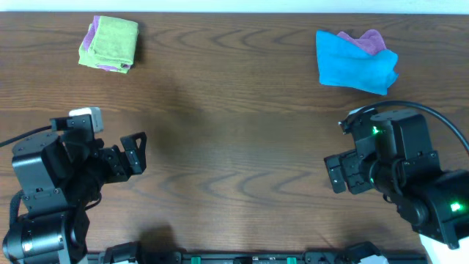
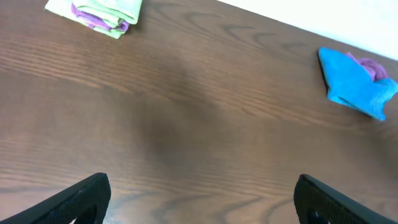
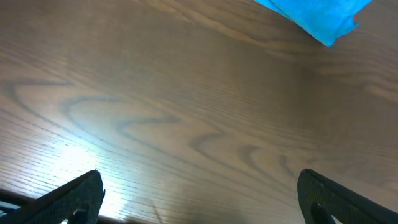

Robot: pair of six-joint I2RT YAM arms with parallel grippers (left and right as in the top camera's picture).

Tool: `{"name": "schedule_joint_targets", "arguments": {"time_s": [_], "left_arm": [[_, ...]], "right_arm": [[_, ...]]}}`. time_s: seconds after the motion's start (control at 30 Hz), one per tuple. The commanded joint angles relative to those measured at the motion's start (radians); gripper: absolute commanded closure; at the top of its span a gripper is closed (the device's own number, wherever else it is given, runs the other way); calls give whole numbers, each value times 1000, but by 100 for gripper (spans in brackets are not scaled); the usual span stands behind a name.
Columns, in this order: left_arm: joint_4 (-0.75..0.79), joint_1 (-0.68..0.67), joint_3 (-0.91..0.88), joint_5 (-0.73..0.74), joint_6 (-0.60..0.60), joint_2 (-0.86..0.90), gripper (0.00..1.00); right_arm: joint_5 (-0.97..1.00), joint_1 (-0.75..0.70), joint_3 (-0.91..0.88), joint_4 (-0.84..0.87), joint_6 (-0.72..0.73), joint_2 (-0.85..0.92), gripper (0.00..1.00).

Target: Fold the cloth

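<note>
A folded green cloth (image 1: 110,42) lies on top of a purple one at the back left of the table; it also shows in the left wrist view (image 2: 99,12). A loosely bunched blue cloth (image 1: 355,62) with a purple cloth (image 1: 366,40) behind it lies at the back right; the blue cloth also shows in the left wrist view (image 2: 357,84) and the right wrist view (image 3: 314,12). My left gripper (image 1: 135,154) is open and empty at the front left, far from both piles. My right gripper (image 1: 337,172) is open and empty at the front right, in front of the blue cloth.
The dark wooden table (image 1: 234,125) fills the view. The two arm bases stand at the front left and front right corners. A white wall edge runs along the back.
</note>
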Motion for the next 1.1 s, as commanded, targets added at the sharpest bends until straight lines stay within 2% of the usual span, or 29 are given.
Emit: {"name": "schedule_joint_targets", "arguments": {"time_s": [0.0, 0.13, 0.3, 0.43, 0.8, 1.07], "left_arm": [[-1, -5, 8, 11, -37, -2, 5], [-18, -3, 8, -163, 31, -2, 5], [-68, -3, 5, -212, 45, -2, 5], [-37, -19, -46, -218, 103, -22, 5], [406, -36, -517, -217, 194, -363, 5], [534, -50, -764, -206, 204, -562, 5]], "right_arm": [[-8, -6, -3, 1, 6, 0, 1], [-8, -6, -3, 1, 6, 0, 1], [-8, -6, -3, 1, 6, 0, 1], [-8, -6, -3, 1, 6, 0, 1], [-8, -6, -3, 1, 6, 0, 1], [-8, -6, -3, 1, 6, 0, 1]]}}
